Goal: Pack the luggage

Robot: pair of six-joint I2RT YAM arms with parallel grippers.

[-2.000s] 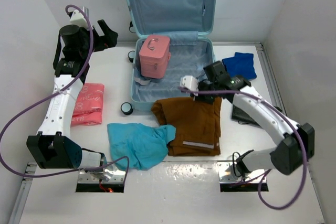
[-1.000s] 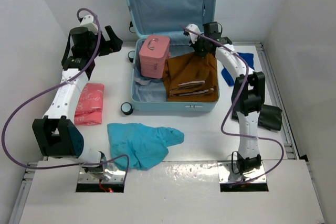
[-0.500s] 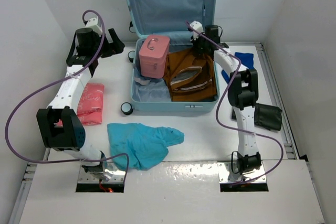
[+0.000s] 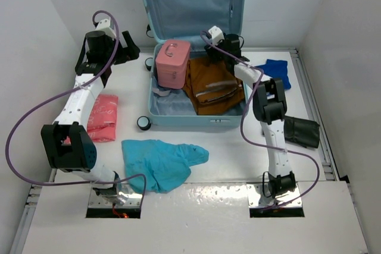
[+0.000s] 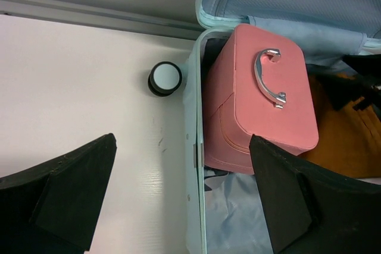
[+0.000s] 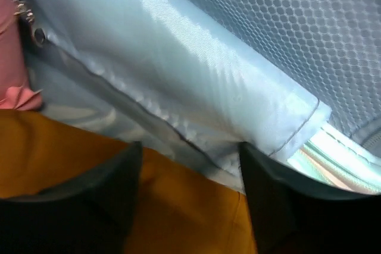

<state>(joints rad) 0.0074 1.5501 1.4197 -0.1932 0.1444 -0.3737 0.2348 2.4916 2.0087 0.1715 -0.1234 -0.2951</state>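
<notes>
The luggage (image 4: 196, 118) lies open, its lid upright against the back wall. Inside, a pink box case (image 4: 172, 63) stands in the left half and a brown garment (image 4: 214, 87) lies in the right half. My right gripper (image 4: 221, 49) hangs over the garment's far edge by the hinge, open. In the right wrist view its fingers (image 6: 189, 150) are apart, with the brown garment (image 6: 119, 176) below them and grey-blue lining behind. My left gripper (image 4: 132, 49) is open, left of the luggage. Its wrist view (image 5: 181, 141) looks down on the luggage rim (image 5: 193, 147) and the pink case (image 5: 262, 99).
On the table lie a teal shirt (image 4: 161, 162) at the front, a folded coral cloth (image 4: 101, 117) at the left, a blue cloth (image 4: 274, 72) and a black item (image 4: 300, 132) at the right. Caster wheels (image 4: 143, 123) stick out at the luggage's left side.
My right arm carried the brown garment from the table into the luggage's right half, then its jaws opened. The left arm swung slightly toward the luggage.
</notes>
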